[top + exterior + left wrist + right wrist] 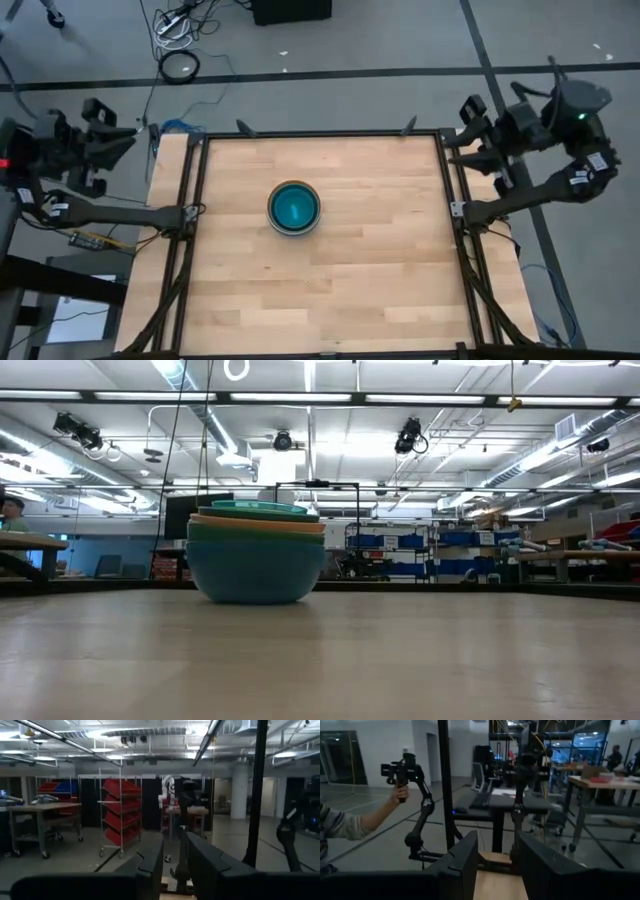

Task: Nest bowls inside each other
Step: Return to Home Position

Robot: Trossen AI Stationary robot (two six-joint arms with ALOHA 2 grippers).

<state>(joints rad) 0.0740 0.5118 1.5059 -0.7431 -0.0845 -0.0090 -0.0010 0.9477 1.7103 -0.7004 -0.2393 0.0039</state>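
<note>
The bowls [294,207] stand nested in one stack at the middle of the wooden table, resting on the base of the outermost blue bowl [255,575]. Orange and green rims and a teal one on top show above it in the low view. My left gripper [118,143] is drawn back beyond the table's left edge, open, with nothing between its fingers [150,865]. My right gripper [468,140] is raised at the right edge, also open and empty, as its fingers [465,860] show. Both grippers are far from the stack.
A black rail frame [196,200] runs around the table top [380,270]. Cables [180,60] lie on the floor beyond the far edge. In the right wrist view a person's hand [399,794] holds the handle end of a black jointed arm off the table.
</note>
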